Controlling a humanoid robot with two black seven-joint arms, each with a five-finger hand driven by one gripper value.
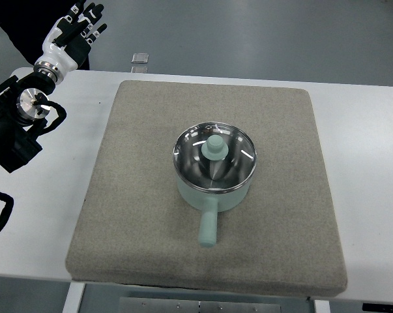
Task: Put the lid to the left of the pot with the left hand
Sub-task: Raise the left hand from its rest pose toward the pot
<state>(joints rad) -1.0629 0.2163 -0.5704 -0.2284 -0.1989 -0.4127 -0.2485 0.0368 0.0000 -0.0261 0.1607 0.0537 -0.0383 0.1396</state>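
Note:
A pale green pot [214, 189] stands in the middle of a grey mat [137, 195], its handle pointing toward the near edge. A glass lid [236, 163] with a pale green knob [216, 148] sits on the pot. My left hand [79, 29] is raised at the far left corner of the table, well away from the pot, with its fingers spread and nothing in them. The right arm does not show.
The mat lies on a white table [365, 163]. Bare mat stretches to the left of the pot. A small clear block [140, 58] lies on the floor just beyond the table's far edge. My left arm's dark joints [14, 130] hang over the table's left side.

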